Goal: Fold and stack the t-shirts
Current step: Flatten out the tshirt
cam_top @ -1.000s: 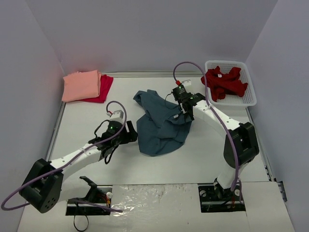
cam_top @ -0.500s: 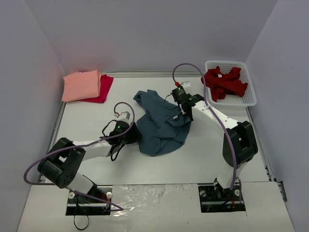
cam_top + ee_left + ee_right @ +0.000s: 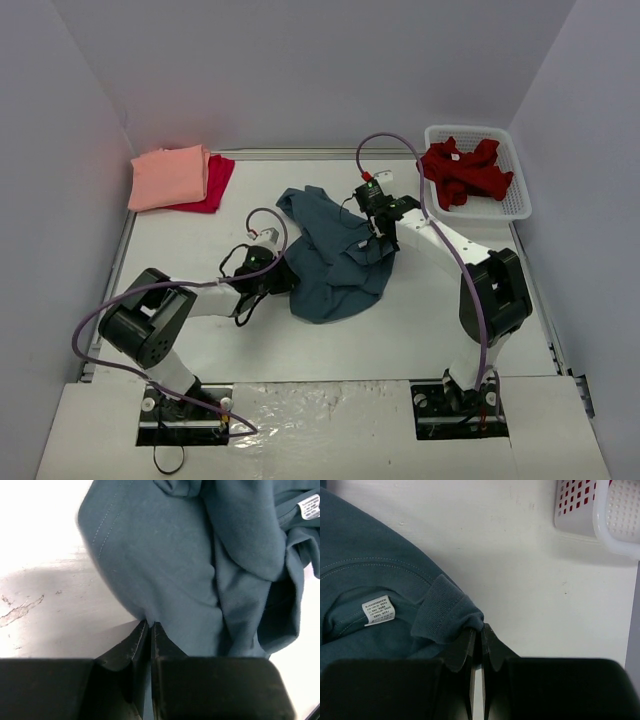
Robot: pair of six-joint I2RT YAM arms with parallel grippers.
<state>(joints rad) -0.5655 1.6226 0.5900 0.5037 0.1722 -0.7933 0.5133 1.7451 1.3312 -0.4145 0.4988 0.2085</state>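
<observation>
Blue shirt [image 3: 335, 255]: crumpled mid-table, where it lay before.
Left claw [image 3: 150, 626]: a second ago I held it wide, short of the cloth; now it nips the left hem.
Right claw [image 3: 480, 631]: I still pinch the collar, unmoved.
Pink shirt [image 3: 168, 176]: folded far left, atop crimson shirt [image 3: 216, 180], untouched.

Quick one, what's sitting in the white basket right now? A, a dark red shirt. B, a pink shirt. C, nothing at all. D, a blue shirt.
A: a crumpled dark red shirt fills the white basket, while the blue shirt lies outside it.
</observation>
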